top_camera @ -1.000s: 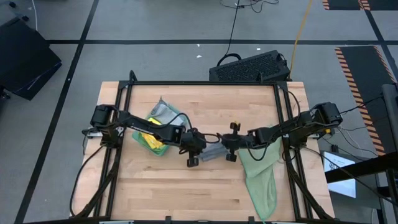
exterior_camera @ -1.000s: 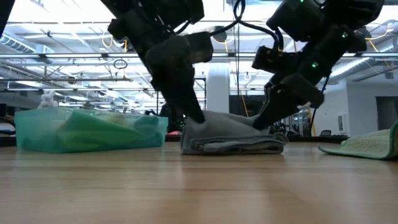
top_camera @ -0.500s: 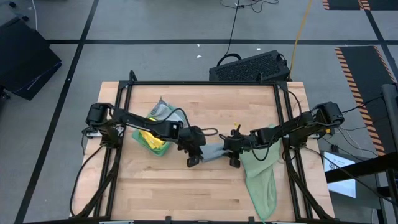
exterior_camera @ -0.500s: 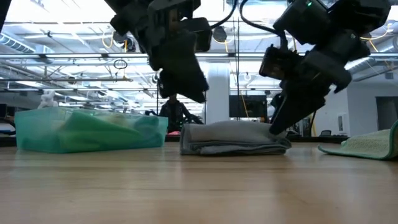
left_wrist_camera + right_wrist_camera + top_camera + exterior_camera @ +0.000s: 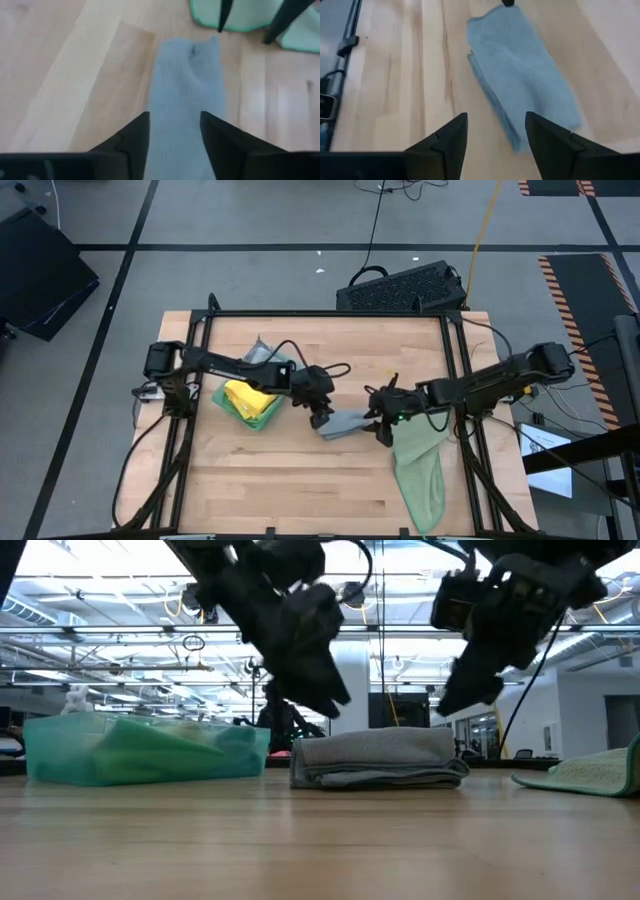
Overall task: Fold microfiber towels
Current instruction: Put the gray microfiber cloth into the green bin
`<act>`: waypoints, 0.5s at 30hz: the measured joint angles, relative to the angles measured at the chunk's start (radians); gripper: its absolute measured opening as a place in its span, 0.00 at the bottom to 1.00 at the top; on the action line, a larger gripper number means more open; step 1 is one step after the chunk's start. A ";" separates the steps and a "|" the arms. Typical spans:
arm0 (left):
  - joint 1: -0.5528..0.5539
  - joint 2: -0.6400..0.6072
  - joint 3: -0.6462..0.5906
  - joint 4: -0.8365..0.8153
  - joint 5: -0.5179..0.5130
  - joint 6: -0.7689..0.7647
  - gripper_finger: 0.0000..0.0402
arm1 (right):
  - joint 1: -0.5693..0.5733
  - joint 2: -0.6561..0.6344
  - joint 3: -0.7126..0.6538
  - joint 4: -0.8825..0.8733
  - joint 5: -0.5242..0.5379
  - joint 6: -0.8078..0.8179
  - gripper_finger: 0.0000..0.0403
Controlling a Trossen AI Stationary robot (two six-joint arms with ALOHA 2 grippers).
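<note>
A grey microfiber towel (image 5: 345, 426) lies folded into a narrow stack of several layers mid-table, its underside flat on the wood (image 5: 380, 760). My left gripper (image 5: 321, 417) hovers open just above its left end, with the towel (image 5: 182, 100) showing below and between the fingers. At the towel's right end my right gripper (image 5: 384, 430) hovers open too, the towel (image 5: 525, 90) ahead of its fingers. In the low view both grippers (image 5: 335, 700) (image 5: 455, 700) stand clear above the stack. A pale green towel (image 5: 418, 468) lies spread flat at the right.
A teal bin (image 5: 262, 418) with a yellow towel (image 5: 245, 397) and other cloths stands at the left, also in the low view (image 5: 140, 750). The pale green towel reaches toward the table's near edge. Bare wood (image 5: 290, 490) lies toward the near edge.
Both grippers have let go of the grey towel's ends and risen clear of it, each rolling at the wrist. The right one has drawn back a little toward the table's right edge. The towel stays folded in its place.
</note>
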 joint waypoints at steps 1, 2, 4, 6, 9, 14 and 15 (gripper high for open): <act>0.006 0.011 0.000 0.016 0.007 0.011 0.46 | 0.001 -0.020 0.000 -0.025 -0.002 0.027 0.48; 0.010 0.021 0.000 0.017 0.008 0.025 0.48 | 0.004 -0.042 0.000 -0.053 -0.004 0.054 0.48; 0.016 0.048 0.001 0.042 0.018 0.048 0.53 | 0.006 -0.080 0.000 -0.084 -0.001 0.101 0.48; 0.019 0.087 0.002 0.063 0.062 0.057 0.57 | 0.012 -0.117 -0.005 -0.125 0.004 0.132 0.48; 0.016 0.134 0.001 0.090 0.109 0.056 0.62 | 0.013 -0.159 -0.024 -0.117 0.013 0.162 0.48; 0.004 0.190 0.001 0.095 0.109 0.035 0.65 | 0.012 -0.208 -0.075 -0.103 0.032 0.211 0.48; 0.003 0.189 0.003 0.089 0.109 0.033 0.65 | 0.012 -0.211 -0.084 -0.095 0.032 0.218 0.48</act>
